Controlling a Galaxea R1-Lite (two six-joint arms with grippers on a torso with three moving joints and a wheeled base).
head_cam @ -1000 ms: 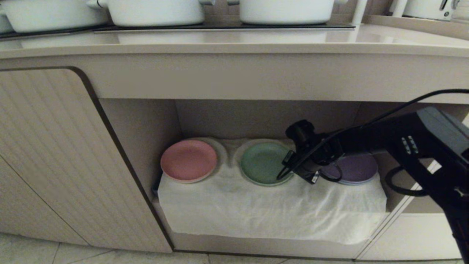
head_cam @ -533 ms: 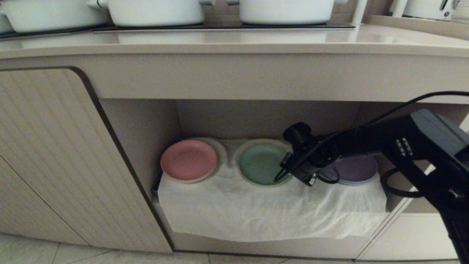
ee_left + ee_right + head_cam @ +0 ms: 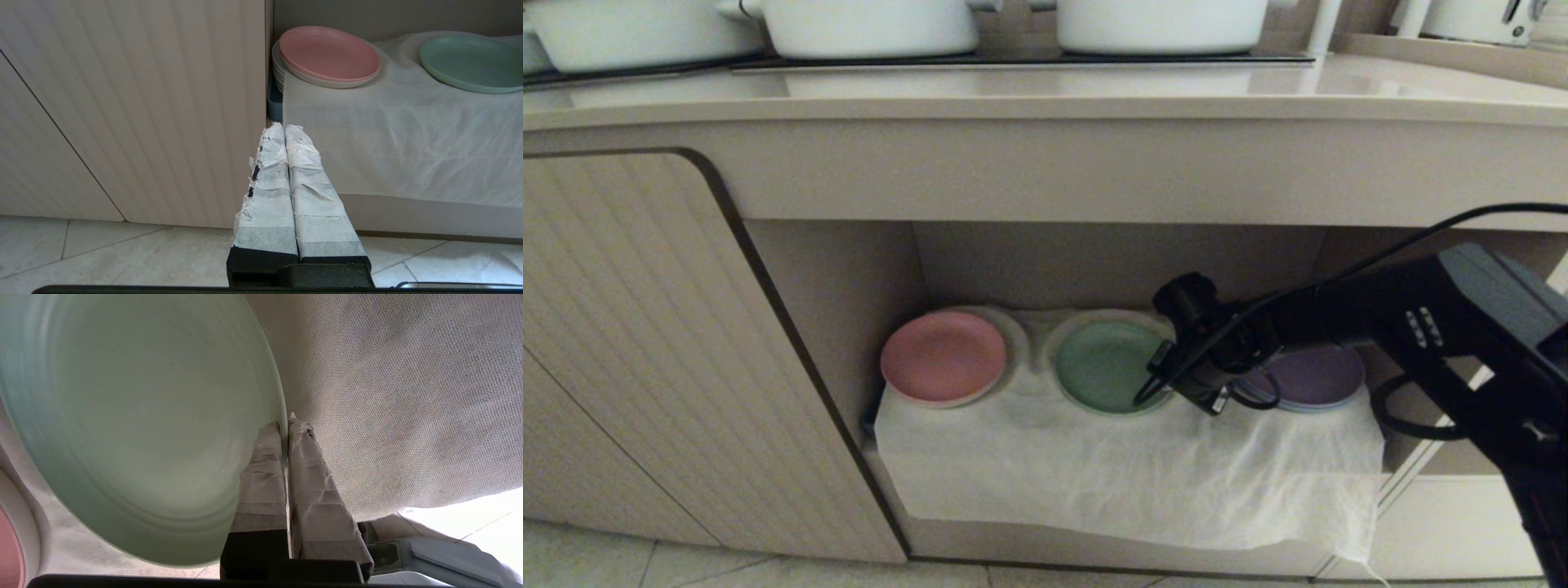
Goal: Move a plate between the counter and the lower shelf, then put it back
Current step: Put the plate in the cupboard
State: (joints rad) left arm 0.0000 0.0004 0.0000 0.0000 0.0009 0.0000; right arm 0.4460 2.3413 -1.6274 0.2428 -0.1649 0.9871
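Right gripper (image 3: pixel 1147 394) now clenched on right rim of plate (image 3: pixel 1104 365), pinch settled since a second ago (cloth (image 3: pixel 1127 465) front edge sags lower); plate on lower shelf (image 3: pixel 841 286), lift pending. Left gripper (image 3: pixel 284 128) shut, idle.

Purple plate (image 3: pixel 1319 376) half hidden (behind right arm).

Plate (image 3: pixel 1101 365) on lower shelf (image 3: pixel 1127 465).
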